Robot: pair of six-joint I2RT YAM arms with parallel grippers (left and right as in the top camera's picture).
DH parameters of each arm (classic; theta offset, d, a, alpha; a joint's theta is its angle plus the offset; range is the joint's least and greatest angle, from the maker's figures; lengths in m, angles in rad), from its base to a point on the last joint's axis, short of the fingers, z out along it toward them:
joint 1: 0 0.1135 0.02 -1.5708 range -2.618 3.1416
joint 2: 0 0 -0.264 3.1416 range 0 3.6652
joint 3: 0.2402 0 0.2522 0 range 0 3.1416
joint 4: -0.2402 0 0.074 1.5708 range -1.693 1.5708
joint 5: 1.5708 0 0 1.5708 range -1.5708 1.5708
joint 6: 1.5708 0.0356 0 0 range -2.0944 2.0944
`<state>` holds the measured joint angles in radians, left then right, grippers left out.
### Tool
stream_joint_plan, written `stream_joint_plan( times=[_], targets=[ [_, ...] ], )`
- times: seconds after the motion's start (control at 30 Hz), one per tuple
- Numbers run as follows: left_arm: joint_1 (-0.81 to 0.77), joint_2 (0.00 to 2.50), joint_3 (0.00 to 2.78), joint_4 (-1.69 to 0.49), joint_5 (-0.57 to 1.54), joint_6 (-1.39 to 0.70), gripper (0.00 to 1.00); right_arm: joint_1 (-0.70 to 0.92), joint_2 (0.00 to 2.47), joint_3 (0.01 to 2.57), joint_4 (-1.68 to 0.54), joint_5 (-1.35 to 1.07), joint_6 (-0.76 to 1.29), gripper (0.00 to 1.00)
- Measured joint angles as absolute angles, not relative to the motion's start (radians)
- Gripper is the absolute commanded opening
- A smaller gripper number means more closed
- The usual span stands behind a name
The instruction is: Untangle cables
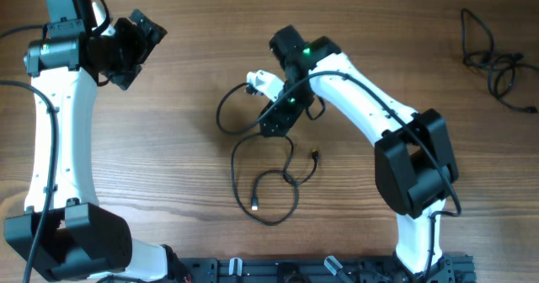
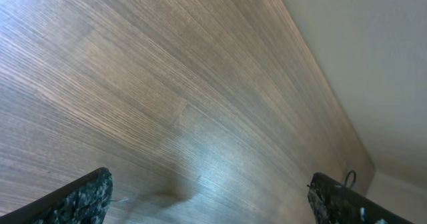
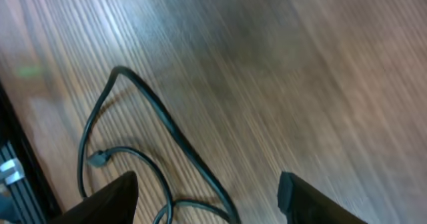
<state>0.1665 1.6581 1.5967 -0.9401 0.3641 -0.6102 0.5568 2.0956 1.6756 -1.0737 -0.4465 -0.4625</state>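
Thin black cables (image 1: 268,175) lie in loose loops at the table's middle, with small plug ends. A second bundle of black cable (image 1: 494,60) lies at the far right. My right gripper (image 1: 276,119) is open over the top of the middle loops. In the right wrist view its fingers (image 3: 207,201) stand apart with a cable (image 3: 170,134) and a plug end (image 3: 97,159) between and beside them. My left gripper (image 1: 139,43) is open and empty at the far left, away from the cables. The left wrist view shows its fingers (image 2: 210,201) wide apart over bare wood.
A black rail (image 1: 320,270) runs along the table's front edge. The table's far edge meets a pale wall (image 2: 373,64) in the left wrist view.
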Motion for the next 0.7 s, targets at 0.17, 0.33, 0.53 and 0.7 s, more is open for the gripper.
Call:
stream_joint_plan(
  times=[0.17,0.33,0.53,0.7],
  targets=[
    [0.167,1.658,1.597,-0.952,0.368,-0.603,0.96,0.574,2.095,1.600,-1.005,-0.447,-0.476,0.47],
    [0.163,1.658,1.597,-0.959,0.368,-0.603,0.96,0.574,2.094,1.560,-0.893,-0.436,-0.370,0.04],
    [0.137,1.659,1.597,-0.959,0.369,-0.603,0.96,0.501,2.037,1.638,-0.947,-0.337,-0.071,0.04],
    [0.110,1.659,1.597,-0.959,0.369,-0.603,0.97,0.271,1.799,1.783,-1.028,-0.195,0.095,0.04]
  ],
)
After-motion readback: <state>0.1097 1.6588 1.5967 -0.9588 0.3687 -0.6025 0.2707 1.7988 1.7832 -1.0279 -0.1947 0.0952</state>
